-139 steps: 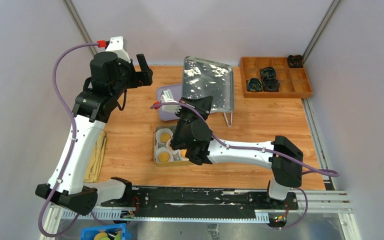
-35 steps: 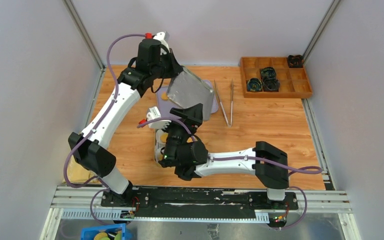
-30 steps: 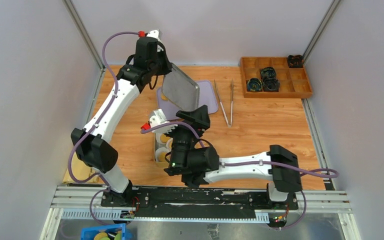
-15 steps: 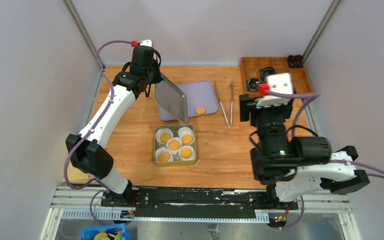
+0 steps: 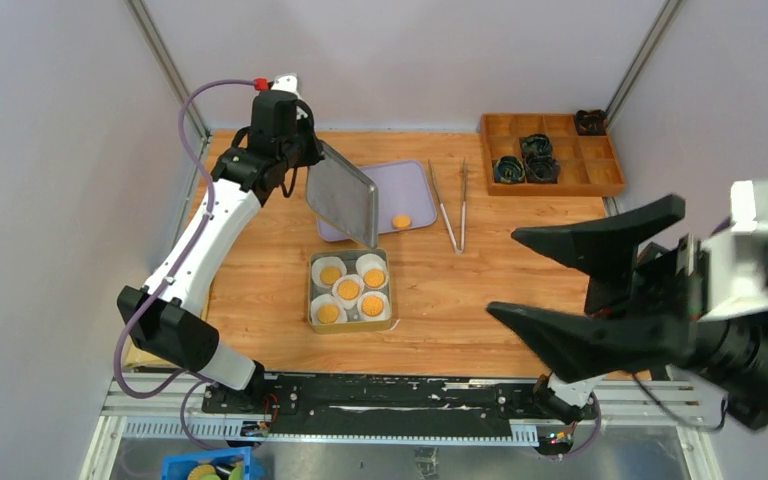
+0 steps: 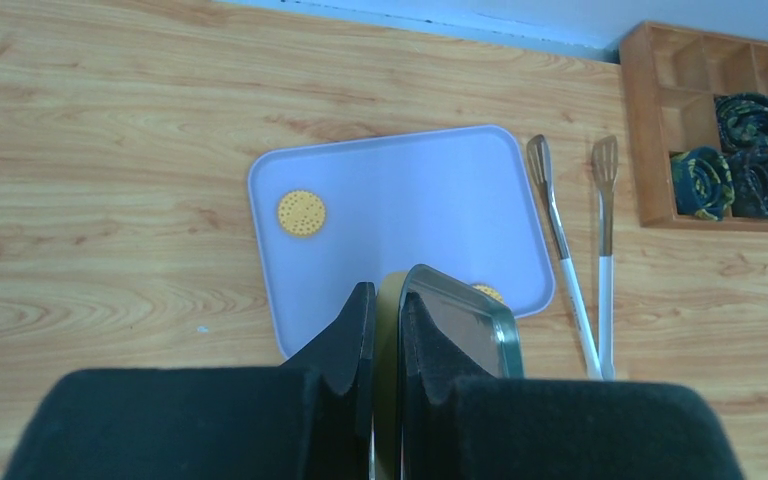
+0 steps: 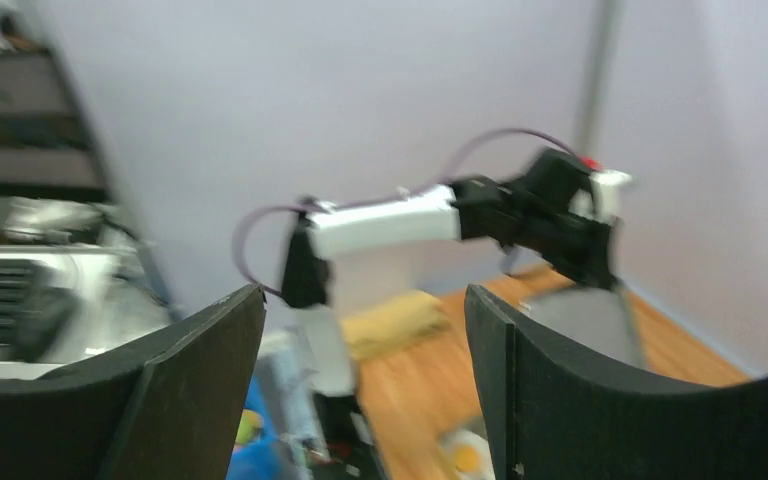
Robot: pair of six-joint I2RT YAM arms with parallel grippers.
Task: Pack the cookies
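Biggest thing here is the wooden worktop [image 5: 480, 290]. The right gripper [image 5: 501, 271] comes next only because it's swung up close to the top camera. Its jaws are spread wide with nothing between them, and its own wrist view is a blur of wall and the other arm.

The left arm [image 5: 195, 250] reaches over the far left part of the worktop. The left gripper [image 6: 385, 300] has its jaws pinched narrow on the edge of the metal lid [image 5: 342, 203]. The lid is up in the air, standing on edge and tilted, above the near left part of the lavender tray [image 5: 410, 185].

A wooden organizer [image 5: 550, 150] sits in the far right corner with some dark rolled things [image 5: 525, 160] in a few compartments. The tongs [image 5: 452, 205] lie flat just right of the tray.

The open tin [image 5: 310, 295] sits just in front of the tray, close to it. I can't tell if they touch.

Now the cookies [image 5: 349, 290]. Five are in the tin, each in a white paper liner [image 5: 358, 266]. Two more are loose on the tray. One loose cookie [image 5: 400, 221] is by its near right corner, and the other cookie [image 6: 301, 212] is on the left side, seen only from the left wrist camera.
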